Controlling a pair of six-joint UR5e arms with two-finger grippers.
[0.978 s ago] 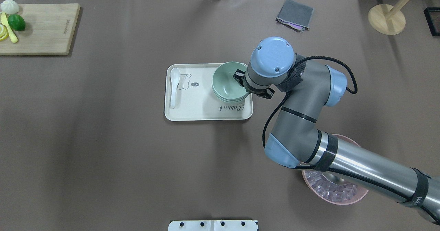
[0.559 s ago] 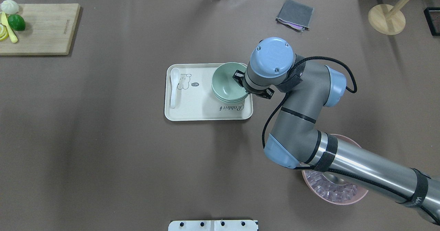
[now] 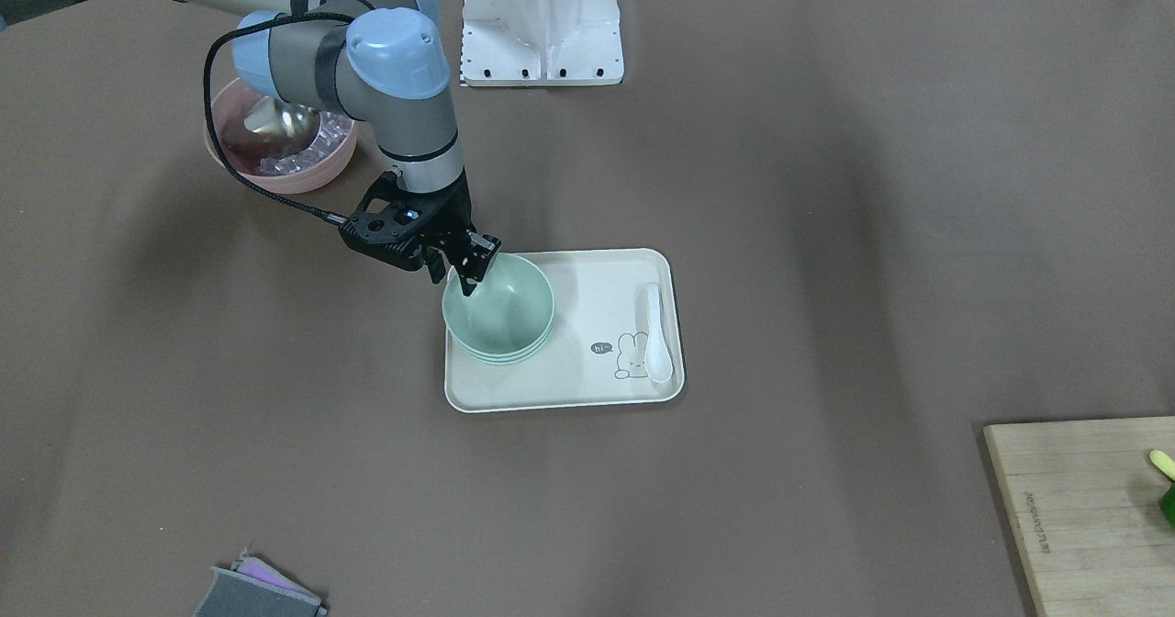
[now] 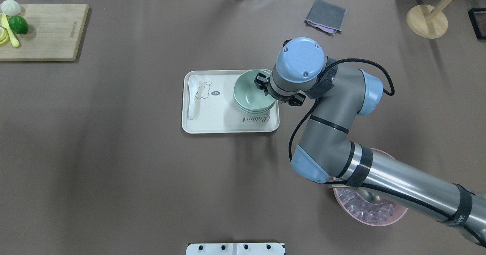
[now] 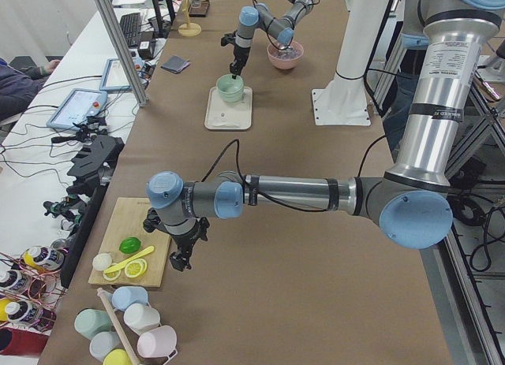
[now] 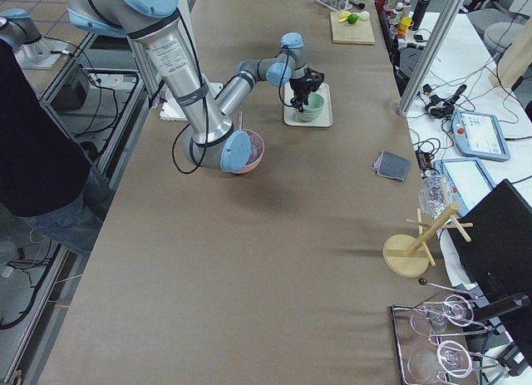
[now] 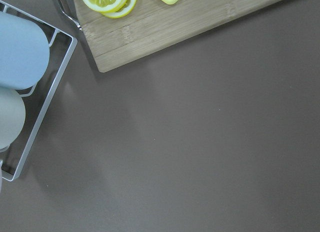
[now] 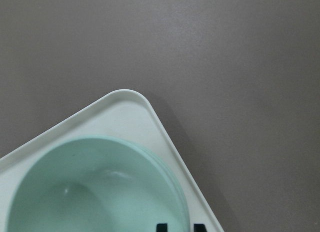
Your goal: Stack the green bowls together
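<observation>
Three green bowls (image 3: 500, 309) (image 4: 248, 92) sit nested in one stack at the corner of a cream tray (image 3: 569, 387) (image 4: 212, 124). My right gripper (image 3: 470, 277) (image 4: 262, 85) hangs at the stack's rim on the robot's right. In the right wrist view its two dark fingertips (image 8: 161, 227) straddle the top bowl's rim (image 8: 100, 192) with a small gap, so it is open. My left gripper (image 5: 180, 261) shows only in the exterior left view, hovering by the wooden cutting board, and I cannot tell whether it is open or closed.
A white spoon (image 3: 654, 337) lies on the tray's other end. A pink bowl (image 4: 370, 219) of clear cubes sits under the right arm. A cutting board (image 4: 45, 31) with fruit, a grey cloth (image 4: 325, 16) and a wooden stand (image 4: 427, 21) line the far edge.
The right wrist has shifted slightly toward the far side and seems to have risen a little. The bowl stack stays put on the tray.
</observation>
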